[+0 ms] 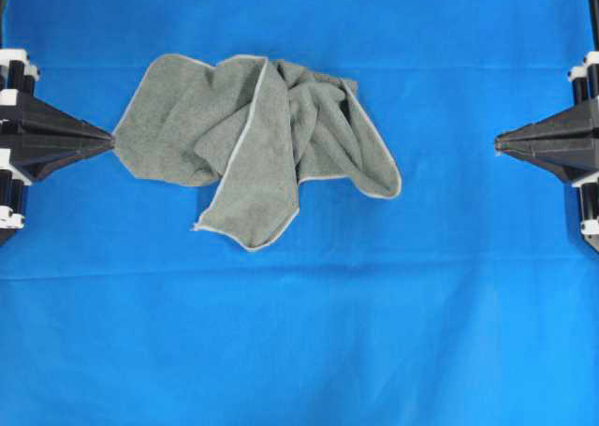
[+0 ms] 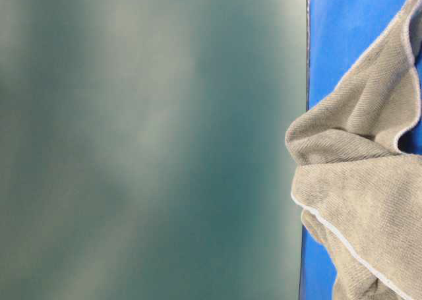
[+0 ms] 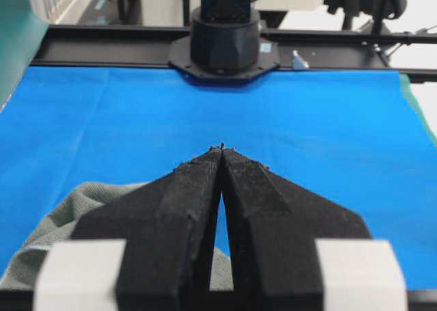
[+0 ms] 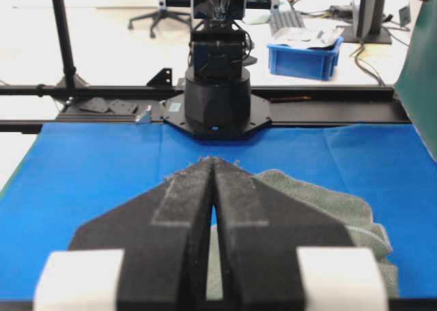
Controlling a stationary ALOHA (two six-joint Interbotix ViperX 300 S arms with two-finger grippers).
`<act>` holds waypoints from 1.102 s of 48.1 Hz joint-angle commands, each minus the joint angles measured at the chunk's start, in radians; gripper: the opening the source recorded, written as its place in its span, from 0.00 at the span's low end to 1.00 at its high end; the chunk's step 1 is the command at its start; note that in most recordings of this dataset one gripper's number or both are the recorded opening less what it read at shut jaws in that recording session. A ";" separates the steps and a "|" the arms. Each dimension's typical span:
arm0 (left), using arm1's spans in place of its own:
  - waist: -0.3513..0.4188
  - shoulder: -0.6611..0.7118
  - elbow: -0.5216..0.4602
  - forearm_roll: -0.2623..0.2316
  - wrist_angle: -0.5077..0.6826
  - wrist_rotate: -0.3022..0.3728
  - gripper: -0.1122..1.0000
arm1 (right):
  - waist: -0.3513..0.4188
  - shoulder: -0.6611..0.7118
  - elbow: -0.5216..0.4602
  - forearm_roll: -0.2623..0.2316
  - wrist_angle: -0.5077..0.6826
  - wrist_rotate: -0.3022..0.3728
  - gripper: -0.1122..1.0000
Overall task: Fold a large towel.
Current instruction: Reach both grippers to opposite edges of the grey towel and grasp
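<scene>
The towel (image 1: 253,145) lies crumpled in a heap on the blue table cover, left of the middle, its pale hem curling along the folds. My left gripper (image 1: 112,140) is shut with nothing between its tips, which point at the towel's left edge. In the left wrist view that gripper (image 3: 222,149) shows closed tips, with the towel (image 3: 68,208) low on the left beneath it. My right gripper (image 1: 498,145) is shut and empty, well apart from the towel's right side. The right wrist view has this gripper (image 4: 214,160) over bare blue, and the towel (image 4: 321,201) ahead on the right.
The blue cover (image 1: 299,332) spans the whole table. A blurred teal surface (image 2: 145,142) fills most of the table-level view, with the towel (image 2: 356,181) at its right. Each wrist view faces the other arm's black base (image 3: 225,37) (image 4: 217,99) on a black rail.
</scene>
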 commanded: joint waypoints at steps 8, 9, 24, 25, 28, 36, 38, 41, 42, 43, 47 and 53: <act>-0.034 0.055 -0.015 -0.026 -0.012 -0.012 0.12 | -0.003 0.060 -0.060 0.002 0.078 0.005 0.11; -0.041 0.063 -0.017 -0.026 -0.012 -0.012 0.12 | -0.003 0.069 -0.064 0.002 0.097 0.005 0.11; -0.155 0.252 -0.023 -0.034 -0.017 -0.041 0.12 | -0.002 0.272 -0.094 0.006 0.202 0.061 0.11; -0.158 0.267 -0.025 -0.034 -0.017 -0.046 0.12 | -0.002 0.288 -0.097 0.006 0.202 0.067 0.11; -0.163 0.325 -0.034 -0.034 -0.018 -0.066 0.12 | -0.002 0.342 -0.104 0.006 0.206 0.092 0.11; -0.166 0.474 -0.067 -0.034 -0.011 -0.091 0.26 | -0.002 0.511 -0.152 0.006 0.209 0.153 0.12; -0.166 0.514 -0.080 -0.034 -0.008 -0.091 0.36 | -0.002 0.552 -0.164 0.005 0.212 0.160 0.15; -0.166 0.583 -0.100 -0.032 0.005 -0.091 0.53 | -0.002 0.614 -0.184 0.006 0.219 0.167 0.31; -0.166 0.603 -0.106 -0.032 0.009 -0.089 0.60 | -0.003 0.637 -0.190 0.006 0.222 0.170 0.37; -0.166 0.621 -0.110 -0.032 0.015 -0.089 0.65 | -0.005 0.667 -0.201 0.006 0.227 0.176 0.42; -0.164 0.703 -0.135 -0.032 0.048 -0.081 0.84 | -0.006 0.742 -0.230 0.008 0.245 0.187 0.62; -0.150 0.825 -0.176 -0.032 0.066 -0.074 0.86 | -0.026 0.831 -0.268 0.008 0.270 0.193 0.65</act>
